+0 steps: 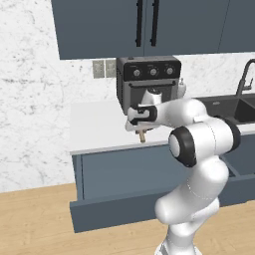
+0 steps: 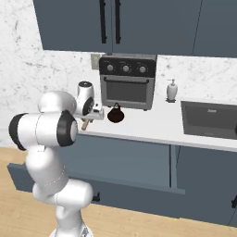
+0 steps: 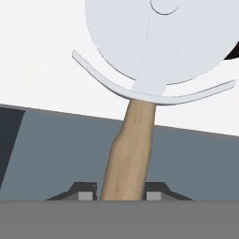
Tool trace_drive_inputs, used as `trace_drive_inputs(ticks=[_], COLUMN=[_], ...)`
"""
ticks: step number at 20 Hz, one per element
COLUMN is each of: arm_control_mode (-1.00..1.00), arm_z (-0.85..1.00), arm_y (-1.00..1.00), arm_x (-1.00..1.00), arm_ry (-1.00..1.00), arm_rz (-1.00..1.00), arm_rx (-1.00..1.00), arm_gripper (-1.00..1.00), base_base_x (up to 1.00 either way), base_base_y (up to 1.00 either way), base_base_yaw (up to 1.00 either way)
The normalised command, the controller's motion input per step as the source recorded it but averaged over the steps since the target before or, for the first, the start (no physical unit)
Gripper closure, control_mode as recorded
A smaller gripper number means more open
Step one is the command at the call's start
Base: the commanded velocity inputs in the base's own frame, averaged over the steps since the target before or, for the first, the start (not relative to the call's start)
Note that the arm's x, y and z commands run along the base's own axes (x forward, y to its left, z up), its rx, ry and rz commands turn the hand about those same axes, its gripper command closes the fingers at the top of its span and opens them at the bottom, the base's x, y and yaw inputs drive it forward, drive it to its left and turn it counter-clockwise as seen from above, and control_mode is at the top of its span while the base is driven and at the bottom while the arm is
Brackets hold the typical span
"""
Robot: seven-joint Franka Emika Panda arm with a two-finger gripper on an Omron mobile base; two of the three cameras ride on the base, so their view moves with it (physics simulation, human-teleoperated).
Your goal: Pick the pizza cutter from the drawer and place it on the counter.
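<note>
Between pincer [image 3: 120, 196] tips: smooth wooden handle [image 3: 130, 154]

You will find no text, label, brand, number or sign to read anywhere here. The toaster oven [image 2: 127, 81] has three round knobs along its top panel — their markings are too small to make out. The soap bottle [image 2: 172, 90] just beside the toaster oven bears no legible print either.

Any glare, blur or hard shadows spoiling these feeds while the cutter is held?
Hand view: sharp, flat light, no glare on the pizza cutter's round silver-white wheel or light wooden handle. Both base views: soft, slightly pixelated, only a faint shadow on the flat white counter.
</note>
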Motion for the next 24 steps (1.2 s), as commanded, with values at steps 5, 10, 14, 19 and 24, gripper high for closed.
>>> trace_drive_inputs(ticks=[5, 10, 14, 19, 24], arm_control_mode=[-1.00, -1.00, -1.00, -1.00, -1.00], arm_z=[-0.48, -0.04, -0.08, -0.20, -0.35], arm_y=[0.30, 0.19, 0.13, 0.02, 0.00], arm_x=[0.48, 0.56, 0.56, 0.47, 0.21], arm_ry=[0.00, 0.02, 0.00, 0.00, 0.00], arm_rz=[0.00, 0.00, 0.00, 0.00, 0.00], arm_rx=[0.00, 0.00, 0.00, 0.00, -0.02], arm_gripper=[1.00, 1.00, 1.00, 1.00, 1.00], base_base_x=[0.00, 0.00, 0.00, 0.00, 0.00], base_base_y=[0.00, 0.00, 0.00, 0.00, 0.00], base_base_yaw=[0.00, 0.00, 0.00, 0.00, 0.00])
